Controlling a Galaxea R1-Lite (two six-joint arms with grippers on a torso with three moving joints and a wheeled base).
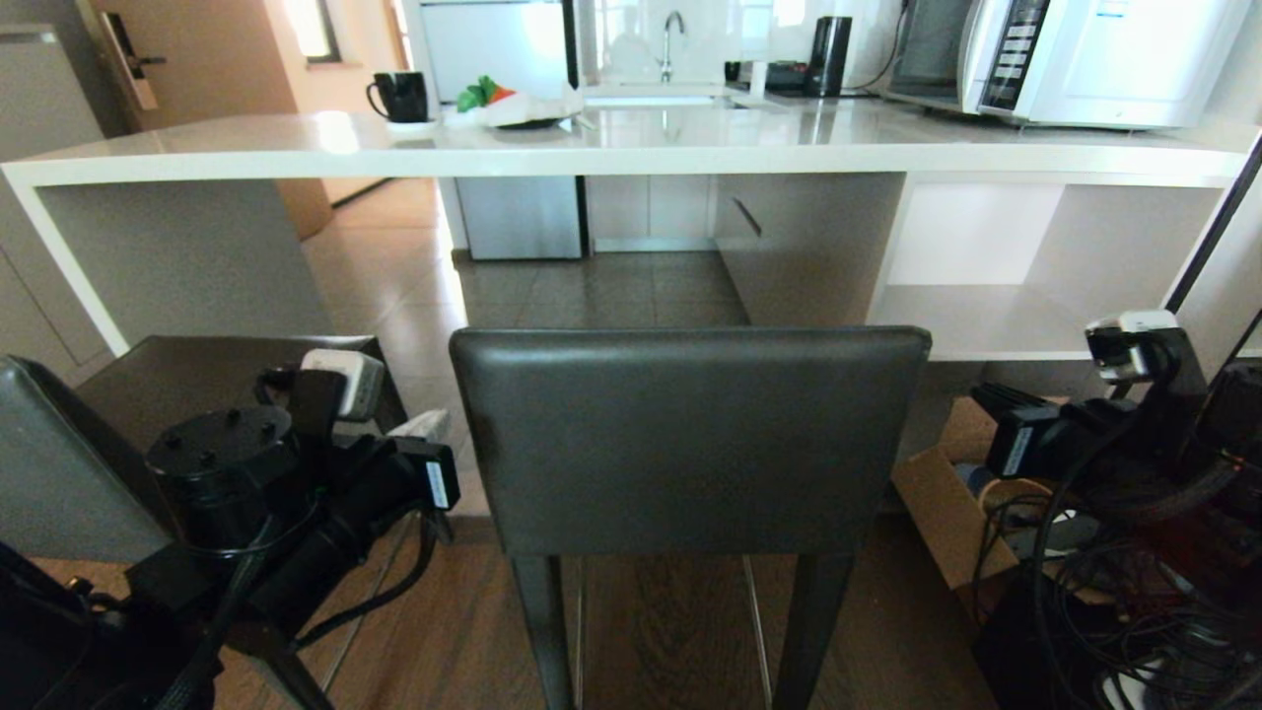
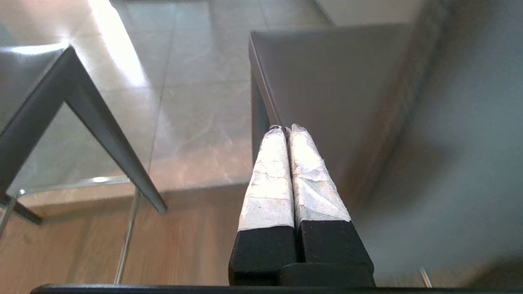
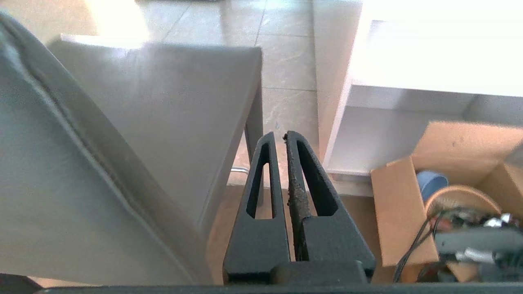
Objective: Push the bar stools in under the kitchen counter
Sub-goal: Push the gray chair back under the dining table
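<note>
One bar stool [image 1: 690,434] stands in front of me with its dark grey backrest facing me, short of the kitchen counter [image 1: 631,148]. A second bar stool [image 1: 227,370] stands at the left, its seat partly hidden by my left arm. My left gripper [image 1: 422,426] hangs shut and empty just left of the middle stool's backrest. In the left wrist view its taped fingertips [image 2: 287,130] hover by that stool's seat [image 2: 335,81]. My right gripper [image 1: 984,396] is shut and empty to the right of the stool, apart from it. The right wrist view shows its tips [image 3: 280,136] beside the seat's corner [image 3: 175,102].
An open cardboard box [image 1: 951,513] with cables lies on the floor at the right, below a white shelf [image 1: 986,320]. On the counter stand a black mug [image 1: 402,96], a plate of food [image 1: 523,108] and a microwave [image 1: 1085,59]. The left stool's leg [image 2: 110,134] slants nearby.
</note>
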